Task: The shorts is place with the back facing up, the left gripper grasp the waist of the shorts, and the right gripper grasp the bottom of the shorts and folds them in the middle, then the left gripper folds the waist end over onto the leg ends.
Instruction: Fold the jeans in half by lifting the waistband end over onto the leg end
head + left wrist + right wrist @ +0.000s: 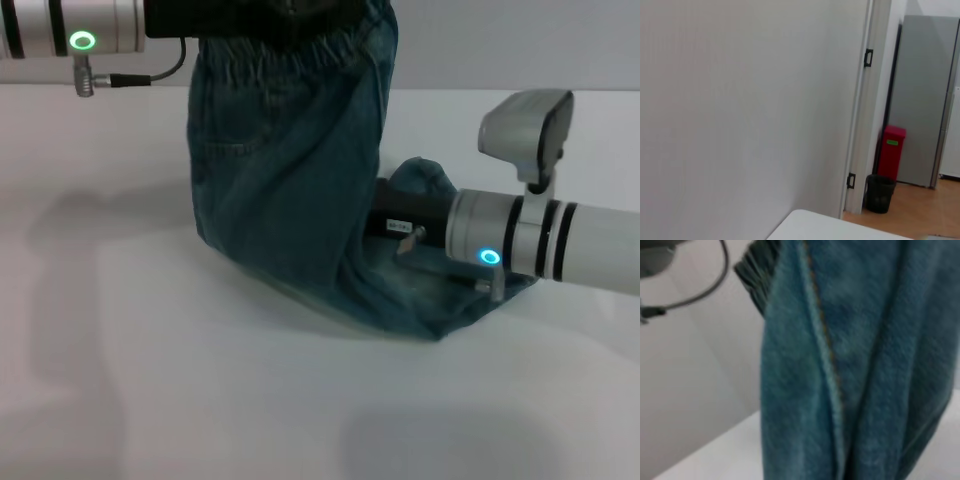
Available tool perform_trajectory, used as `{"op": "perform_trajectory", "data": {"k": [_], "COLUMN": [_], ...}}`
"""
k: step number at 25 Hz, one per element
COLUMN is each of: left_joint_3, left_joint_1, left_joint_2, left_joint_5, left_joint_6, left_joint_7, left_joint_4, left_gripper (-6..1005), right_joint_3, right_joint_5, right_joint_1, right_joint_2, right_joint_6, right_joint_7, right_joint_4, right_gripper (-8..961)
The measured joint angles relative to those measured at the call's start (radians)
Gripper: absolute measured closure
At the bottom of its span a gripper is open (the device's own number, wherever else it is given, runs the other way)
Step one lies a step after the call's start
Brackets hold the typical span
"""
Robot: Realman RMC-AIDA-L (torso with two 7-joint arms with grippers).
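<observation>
Denim shorts (290, 170) are hanging from my left tool at the frame's top, waistband bunched, legs trailing down onto the white worktop (200, 400). They are looking soft, floppy and fairly heavy, so gripping at waistband and hem seems wisest. My right tool (400, 235) is lying low among the leg ends, its arm reaching in level; my left tool is nearly closed; I cannot tell my right tool's opening.
</observation>
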Motion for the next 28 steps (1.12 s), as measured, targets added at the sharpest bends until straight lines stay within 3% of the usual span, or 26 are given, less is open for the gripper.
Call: {"op": "perform_trajectory", "data": {"k": [15,20,28], "left_joint_3": [0.124,0.179,0.281], "left_joint_1": [0.029,0.007,-0.027], "left_joint_2": [-0.004,-0.007,-0.013], "left_joint_5": [-0.002,-0.005,-0.006], "left_joint_6": [-0.041,-0.046,-0.092], "left_joint_7": [-0.007,-0.006,-0.007], "left_joint_4": [-0.005,-0.038,-0.056], "left_gripper": [877,869,857], "right_joint_3": [0.012,0.012,0.023], "right_joint_5": [0.048,0.142,0.166], "right_joint_1": [-0.243,-0.284,-0.297], "right_joint_2": [-0.014,-0.018,-0.018], "right_joint_6": [0.215,0.271,0.293], "right_joint_7": [0.085,0.079,0.077], "right_joint_4": [-0.253,-0.285,-0.293], "right_gripper": [386,386,386]}}
